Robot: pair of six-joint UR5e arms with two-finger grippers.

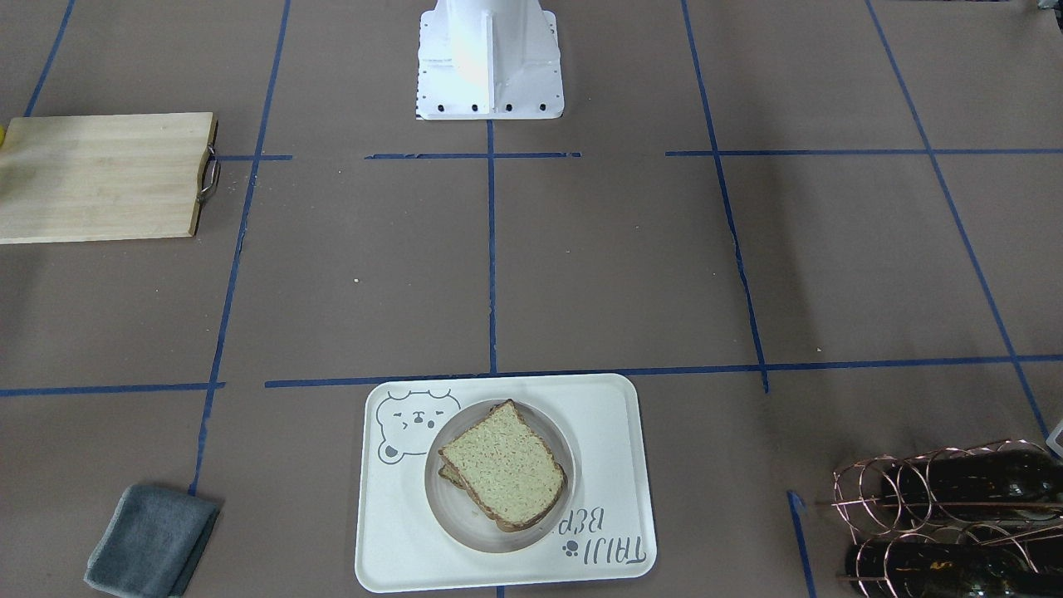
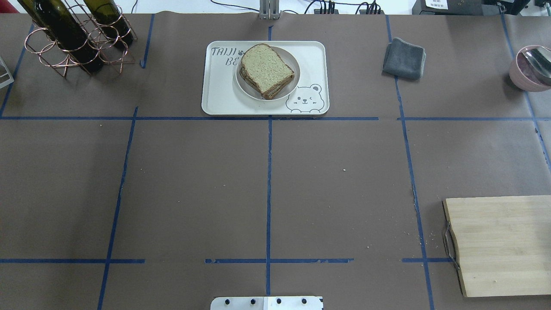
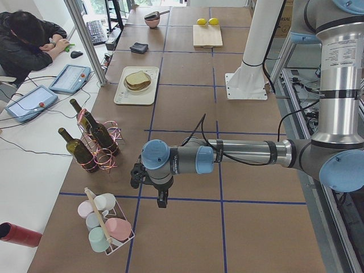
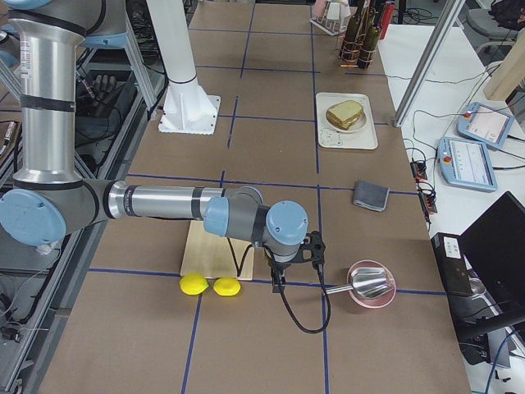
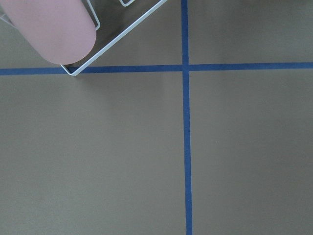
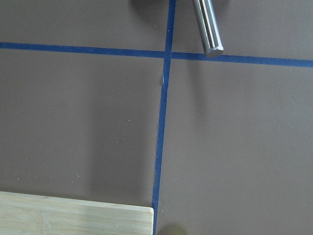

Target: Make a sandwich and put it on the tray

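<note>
The left gripper [image 3: 162,200] hangs low at its own end of the table [image 3: 187,233], forearm level, wrist down. The right gripper [image 4: 275,281] mirrors it beside the cutting board [image 4: 205,258]. Whether either is open I cannot tell. Far off between them, the sandwich [image 2: 267,69] sits on a plate [image 2: 296,75] on the tray [image 2: 219,97], long side crosswise; neither arm looks nearer.

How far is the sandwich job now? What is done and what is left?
Done, it seems: the sandwich is stacked, one slice over the other, on a plate that sits on the tray. What lies between the slices does not show. In hand: nothing; the left gripper and right gripper hang at the table's ends, far from the tray; open or shut, I cannot tell. Left: nothing apparent.
</note>
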